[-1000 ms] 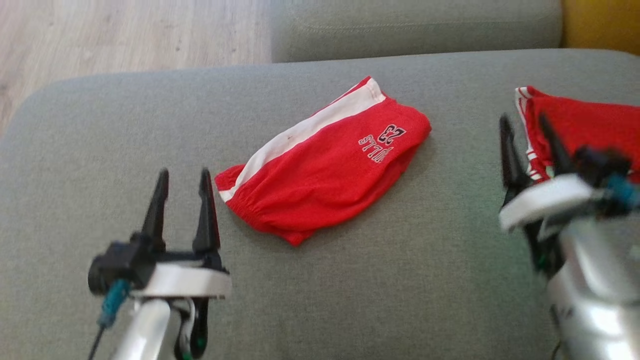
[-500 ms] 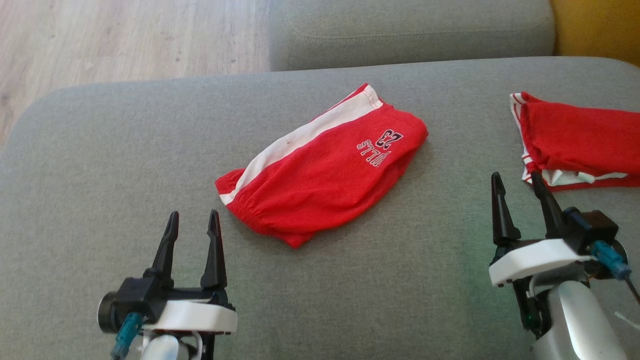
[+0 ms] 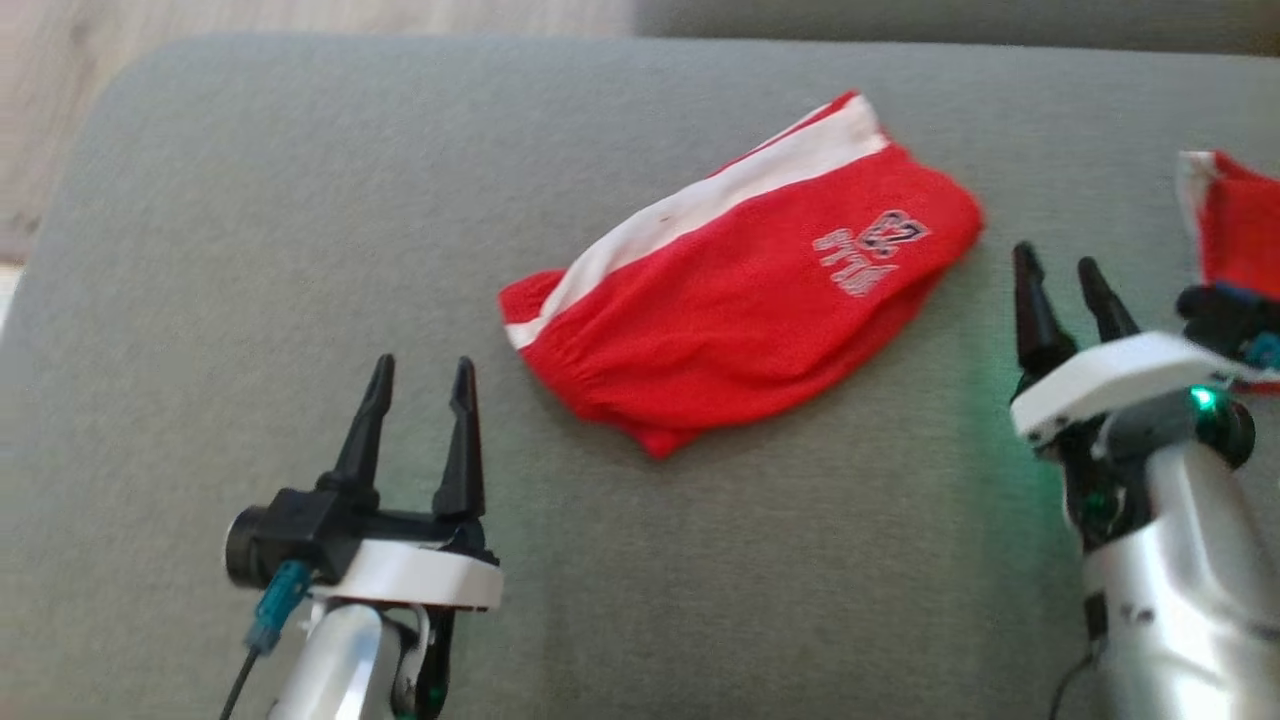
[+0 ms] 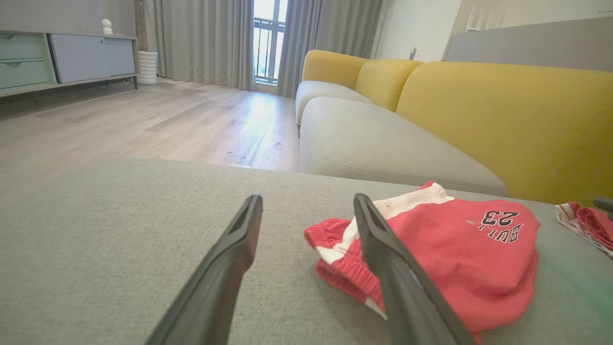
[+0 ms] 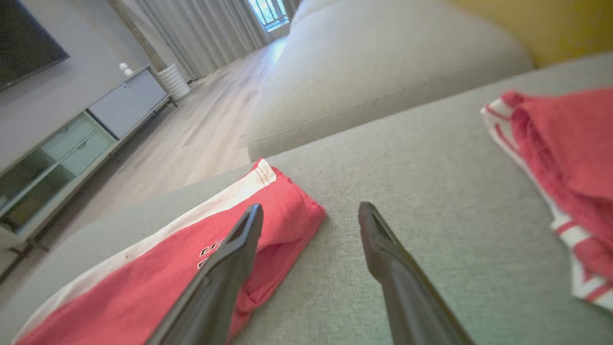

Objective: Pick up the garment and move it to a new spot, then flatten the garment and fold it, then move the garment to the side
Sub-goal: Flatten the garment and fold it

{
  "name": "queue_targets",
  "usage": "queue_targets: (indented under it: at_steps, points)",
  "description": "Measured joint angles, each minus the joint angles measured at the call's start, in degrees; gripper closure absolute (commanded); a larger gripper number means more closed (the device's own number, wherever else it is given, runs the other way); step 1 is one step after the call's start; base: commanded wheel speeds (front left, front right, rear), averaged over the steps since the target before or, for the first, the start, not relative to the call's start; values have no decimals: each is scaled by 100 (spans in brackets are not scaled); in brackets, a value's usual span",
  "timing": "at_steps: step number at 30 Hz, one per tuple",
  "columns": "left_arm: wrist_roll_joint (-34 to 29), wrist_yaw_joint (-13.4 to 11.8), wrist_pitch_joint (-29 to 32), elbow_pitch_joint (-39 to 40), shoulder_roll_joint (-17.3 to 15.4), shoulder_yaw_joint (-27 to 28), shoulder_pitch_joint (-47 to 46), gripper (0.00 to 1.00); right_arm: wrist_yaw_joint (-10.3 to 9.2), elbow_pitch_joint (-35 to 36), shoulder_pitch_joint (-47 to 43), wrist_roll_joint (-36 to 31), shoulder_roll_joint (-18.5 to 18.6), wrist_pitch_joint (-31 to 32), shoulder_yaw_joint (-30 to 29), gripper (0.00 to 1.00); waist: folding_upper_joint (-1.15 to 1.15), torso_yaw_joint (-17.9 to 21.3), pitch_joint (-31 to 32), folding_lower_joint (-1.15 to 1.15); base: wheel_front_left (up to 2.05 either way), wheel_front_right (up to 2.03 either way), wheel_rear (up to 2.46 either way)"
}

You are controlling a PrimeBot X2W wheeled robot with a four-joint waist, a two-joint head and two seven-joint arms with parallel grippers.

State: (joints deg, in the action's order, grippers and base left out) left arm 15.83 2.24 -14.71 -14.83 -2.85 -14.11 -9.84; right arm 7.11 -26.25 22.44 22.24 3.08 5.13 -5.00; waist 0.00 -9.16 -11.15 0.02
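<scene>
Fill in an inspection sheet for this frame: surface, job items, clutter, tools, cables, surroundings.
Surface: grey sofa cushion, nothing seen on the bare fabric.
Job's things: red shorts with white side stripe and "23" print, lying doubled over mid-cushion, not held.
Clutter: second red garment with white trim, on the cushion to the robot's right.
Tools: left tool open, empty, near the shorts' waistband end; right tool open, empty, between the two garments.
Cables: blue-plugged cable at the left wrist; blue plug at the right wrist.
Surroundings: wooden floor, yellow sofa backs, grey curtains, low cabinet.
</scene>
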Motion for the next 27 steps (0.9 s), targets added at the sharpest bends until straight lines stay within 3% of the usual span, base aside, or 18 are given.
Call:
queue_targets:
  at_steps: [6, 13, 24, 26, 27]
  points:
    - [178, -18, 0, -63, 11, -321, -172, 0, -1, -1154, 761, 479, -2, 305, -465, 0, 0, -515, -309, 0, 0, 0, 0]
    - [326, -93, 0, -62, 18, -492, -284, 0, -1, -2487, 1690, -436, 99, 307, -1427, 0, 0, -1020, -510, -2, 0, 0, 0]
    - [437, -182, 0, -71, 23, -682, -309, 0, -1, -3532, 2516, -1102, 247, 256, -1779, 0, 0, -1313, -620, -2, 0, 0, 0]
    - [437, -201, 0, -67, 23, -699, -323, 0, -1, -3642, 2585, -1213, 250, 188, -1804, 13, 0, -1317, -633, -2, 0, 0, 0]
    - [437, -225, 0, -67, 23, -711, -327, 0, -1, -3696, 2624, -1280, 250, 163, -1808, 50, 0, -1313, -637, -2, 0, 0, 0]
